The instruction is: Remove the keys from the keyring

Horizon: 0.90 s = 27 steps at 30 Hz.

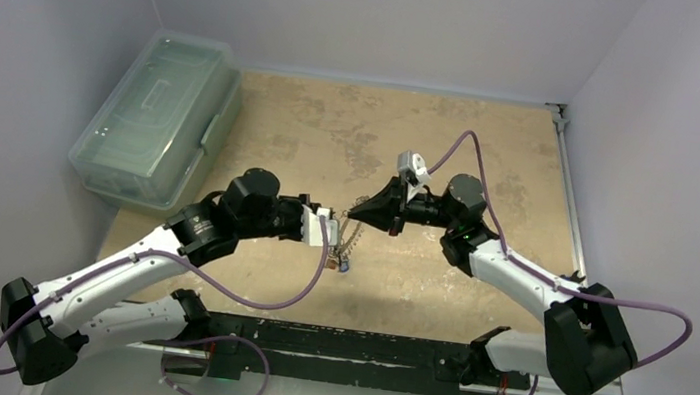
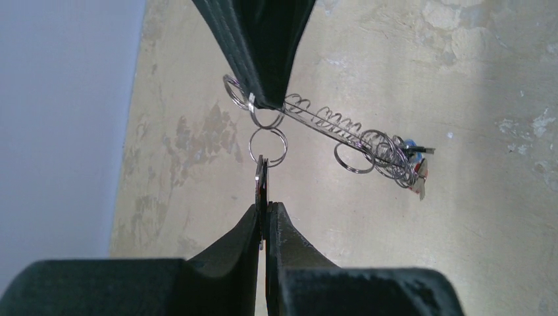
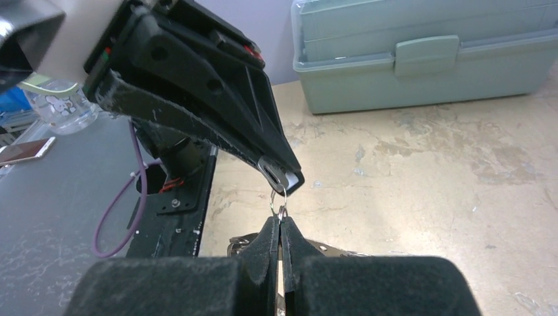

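left fingers [image 2: 237,250]: pinched shut; right fingers [image 3: 263,247]: pinched shut; tips: facing, close together

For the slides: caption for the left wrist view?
Left hand pinches a key; right hand grips the keyring.

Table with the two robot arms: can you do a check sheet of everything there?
Surface: tan table, worn and blotchy.
Job's things: keyring held in the air between both arms, keys bunched at its far end.
Clutter: nothing seen.
Grippers: left gripper jaws shut on one key; right gripper jaws shut on the keyring.
Cables: purple cables loop off both arms, away from the keys.
Surroundings: pale green toolbox at the table's left edge, pale walls.
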Each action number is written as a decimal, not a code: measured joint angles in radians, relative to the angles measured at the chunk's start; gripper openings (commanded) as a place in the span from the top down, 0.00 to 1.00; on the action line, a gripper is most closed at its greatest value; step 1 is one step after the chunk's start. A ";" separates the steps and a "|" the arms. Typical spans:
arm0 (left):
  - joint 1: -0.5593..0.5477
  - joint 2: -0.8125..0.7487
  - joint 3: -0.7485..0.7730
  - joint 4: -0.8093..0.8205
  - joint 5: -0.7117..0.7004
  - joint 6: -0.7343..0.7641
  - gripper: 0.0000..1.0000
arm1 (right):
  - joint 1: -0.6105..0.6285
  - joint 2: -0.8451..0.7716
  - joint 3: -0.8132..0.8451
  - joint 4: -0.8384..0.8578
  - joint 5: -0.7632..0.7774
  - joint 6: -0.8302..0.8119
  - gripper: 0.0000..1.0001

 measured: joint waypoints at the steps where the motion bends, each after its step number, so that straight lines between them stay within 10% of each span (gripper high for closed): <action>1: 0.002 0.000 0.012 -0.006 0.000 0.000 1.00 | -0.002 0.000 0.000 0.000 0.000 -0.002 1.00; 14: 0.002 0.076 0.172 -0.134 0.029 0.172 1.00 | -0.004 0.000 0.000 -0.048 0.000 -0.098 1.00; 27: -0.018 0.091 0.214 -0.224 0.033 0.365 1.00 | 0.000 0.001 0.063 -0.237 -0.024 -0.220 0.63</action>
